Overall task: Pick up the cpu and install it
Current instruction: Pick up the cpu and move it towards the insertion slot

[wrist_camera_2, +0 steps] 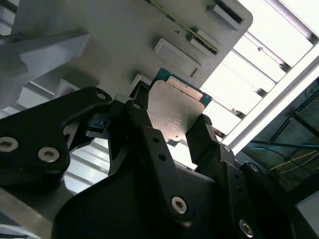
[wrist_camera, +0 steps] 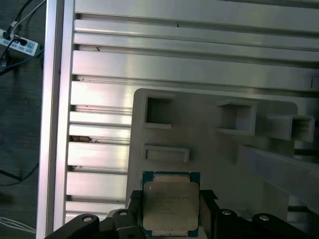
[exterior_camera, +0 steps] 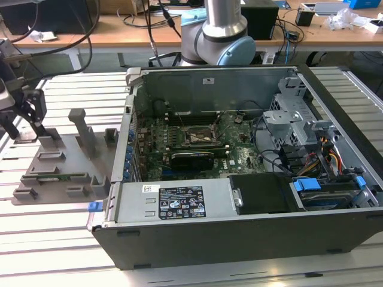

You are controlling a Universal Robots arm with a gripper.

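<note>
Jaws clamped on cpu edges, wrist pointing down over grey holder block.

So the open computer case sits on the slatted table toward the exterior view's right, with the arm's base right behind it and a desk further back. The holder block lies on the same table just beside the case, on the exterior view's left, and the gripper is over its far corner, away from the case. In both wrist views the cpu sits between the jaws, one against each opposite edge, right over the holder block.
</note>
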